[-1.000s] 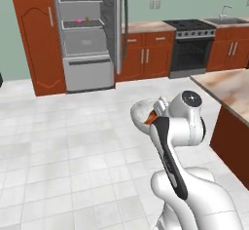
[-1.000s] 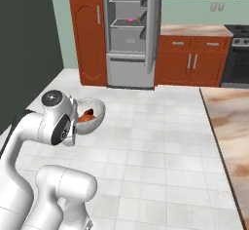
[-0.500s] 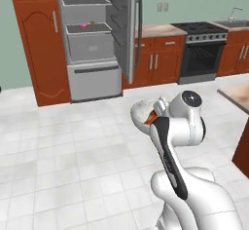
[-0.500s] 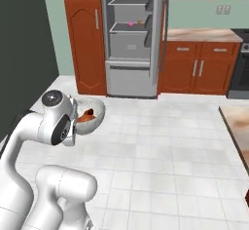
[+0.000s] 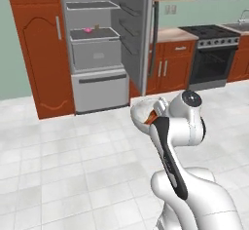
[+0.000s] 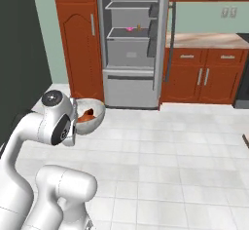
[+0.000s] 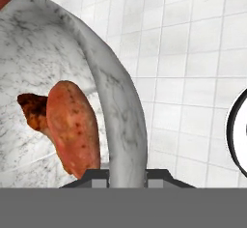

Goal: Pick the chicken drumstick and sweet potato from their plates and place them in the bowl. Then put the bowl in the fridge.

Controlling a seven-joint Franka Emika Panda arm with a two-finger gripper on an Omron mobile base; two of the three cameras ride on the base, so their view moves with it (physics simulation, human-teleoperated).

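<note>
My gripper [image 7: 128,175] is shut on the rim of the whitish-grey speckled bowl [image 7: 120,101], one finger inside the wall and one outside. The orange-red sweet potato [image 7: 72,125] lies in the bowl, with the brown chicken drumstick [image 7: 33,108] just behind it. From the base, the bowl [image 5: 141,113] [image 6: 93,116] hangs close in front of the arm's upper joint, above the tiled floor. The grey fridge [image 5: 97,48] [image 6: 131,44] stands ahead with its door open, shelves and lower drawer showing. The plates are out of view.
A small pink item [image 5: 88,29] [image 6: 130,28] sits on a middle fridge shelf. Reddish-brown tall cabinets [image 5: 36,44] flank the fridge on the left. Counter cabinets [image 6: 204,73] and a black stove [image 5: 211,53] stand to the right. White floor tiles [image 6: 170,151] lie between me and the fridge.
The whole picture has shifted: the base has driven, so the fridge now looks nearer and the counter on the right has left the views. The bowl stays in the same grip.
</note>
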